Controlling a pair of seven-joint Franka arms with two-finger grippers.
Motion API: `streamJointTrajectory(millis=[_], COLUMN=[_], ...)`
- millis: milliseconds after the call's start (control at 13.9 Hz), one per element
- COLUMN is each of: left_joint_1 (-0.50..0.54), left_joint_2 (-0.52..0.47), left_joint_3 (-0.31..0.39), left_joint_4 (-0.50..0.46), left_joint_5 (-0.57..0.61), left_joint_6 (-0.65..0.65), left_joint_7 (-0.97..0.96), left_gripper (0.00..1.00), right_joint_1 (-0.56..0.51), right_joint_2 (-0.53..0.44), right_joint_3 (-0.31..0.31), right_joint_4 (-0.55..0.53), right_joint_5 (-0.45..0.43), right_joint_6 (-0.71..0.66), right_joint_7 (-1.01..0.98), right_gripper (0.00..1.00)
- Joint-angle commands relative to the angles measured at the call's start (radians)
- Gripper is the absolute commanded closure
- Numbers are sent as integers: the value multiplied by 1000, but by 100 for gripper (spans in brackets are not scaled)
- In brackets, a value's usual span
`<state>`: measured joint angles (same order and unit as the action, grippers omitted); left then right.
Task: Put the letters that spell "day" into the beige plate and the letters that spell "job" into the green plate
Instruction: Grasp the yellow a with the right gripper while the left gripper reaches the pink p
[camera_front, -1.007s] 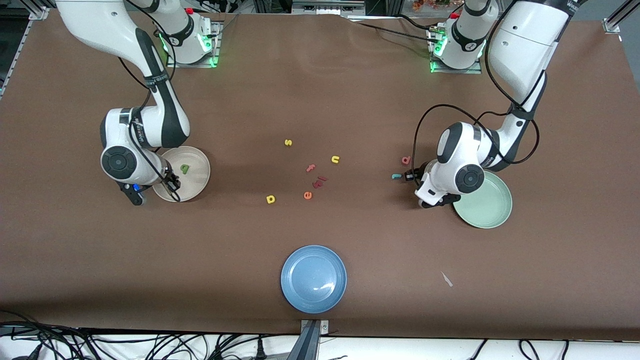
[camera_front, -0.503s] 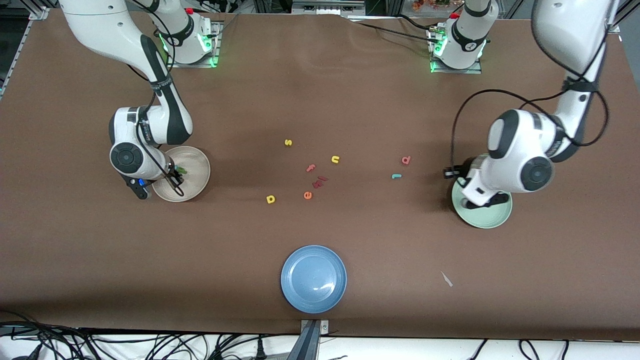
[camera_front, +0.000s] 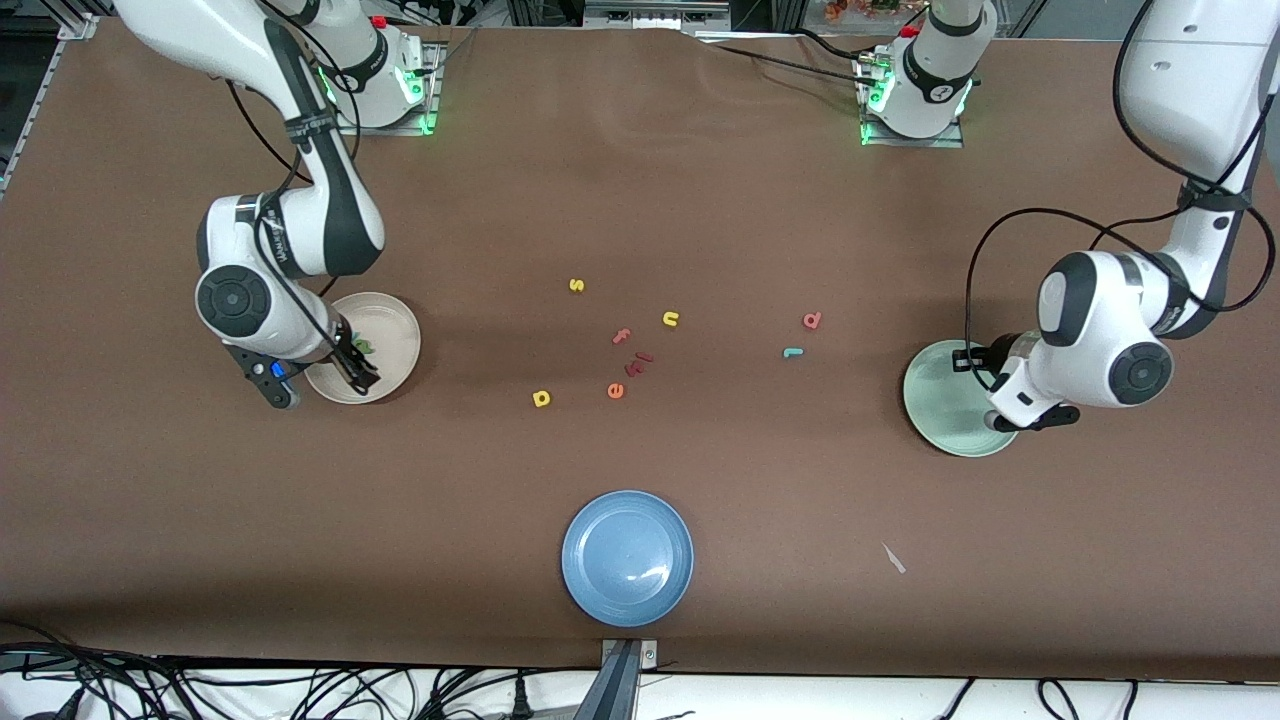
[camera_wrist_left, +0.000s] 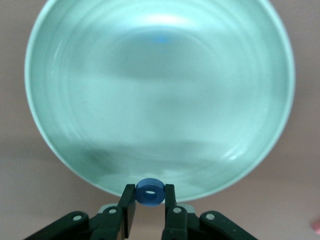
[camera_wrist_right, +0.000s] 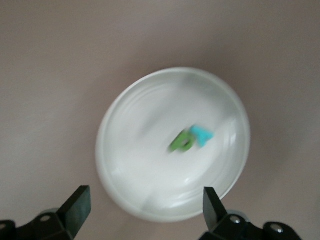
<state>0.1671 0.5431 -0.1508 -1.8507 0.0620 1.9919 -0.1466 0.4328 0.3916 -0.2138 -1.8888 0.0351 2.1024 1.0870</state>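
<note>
Yellow "d" (camera_front: 541, 398) lies loose on the table, well apart from both grippers and about midway between them. Only the blue plate (camera_front: 627, 600) is nearer the camera, and that plate is unused.

Left side: the left gripper (camera_wrist_left: 150, 192) has swung away from the loose letters and now hangs over the green plate (camera_front: 935, 395), just inside its rim. It's pinching the blue "o" (camera_wrist_left: 150, 192) between its pads. The plate below shows nothing in it. Judgement: the "o" is placed for a drop and will be the first "job" letter in.

Right side: the right gripper (camera_wrist_right: 145, 202) has just gone from partly closed to spread wide, and it carries nothing. It hangs over the edge of the beige plate (camera_front: 395, 345). A second ago only the green "a" (camera_wrist_right: 181, 142) lay in that plate. Now the teal "y" (camera_wrist_right: 202, 134) sits touching it, under and ahead of the open fingers. So the "y" has just been released. "day" stands at two of three, with the "d" left to fetch.

Farther back, the teal "j" (camera_front: 792, 352) and pinkish-red "b" (camera_front: 812, 320) lie near each other on bare table. They're well apart from the left gripper, toward the table's middle, where it hovered a second ago. Both are untouched and both are still to do.

The orange "e" (camera_front: 615, 390), pink "f" (camera_front: 622, 336), yellow "n" (camera_front: 670, 319) and yellow "s" (camera_front: 576, 285) haven't moved. Neither word needs them.
</note>
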Motion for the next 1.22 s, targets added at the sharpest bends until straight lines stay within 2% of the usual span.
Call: streamJointTrajectory(millis=[0,72,288,432,575,719,935,1007,1079,1151], left_joint_1=[14,9,-6,-49,-96,-159,-234,-259,-283,-316], left_joint_2=[21,23,17,12,14,12,15,17,20,26], left_joint_3=[-9,-10,-18,-19,-19,-19,-18,-18,-19,-19], left_joint_4=[44,56,99,100,120,139,140,140,139,136], left_joint_5=[39,39,21,19,19,3,-144,-152,-156,-160], left_joint_6=[-5,-5,-16,-16,-16,-16,-13,-8,-5,-5], left_joint_7=[27,25,-1,-53,-99,-180,-237,-270,-315,-365], left_gripper=[37,1,0,0,0,0,0,0,0,0], right_joint_1=[17,38,104,127,185,210,213,213,213,211], right_joint_2=[51,73,122,198,318,380,395,400,404,406], right_joint_3=[68,92,96,97,96,93,93,93,93,93], right_joint_4=[63,65,73,130,251,315,316,315,315,316], right_joint_5=[66,51,55,68,52,51,51,51,51,51], right_joint_6=[23,59,235,316,317,317,317,317,317,317], right_joint_7=[127,170,258,335,468,539,541,541,541,541], right_gripper=[1,1,1,1,5,8,12,13,18,29])
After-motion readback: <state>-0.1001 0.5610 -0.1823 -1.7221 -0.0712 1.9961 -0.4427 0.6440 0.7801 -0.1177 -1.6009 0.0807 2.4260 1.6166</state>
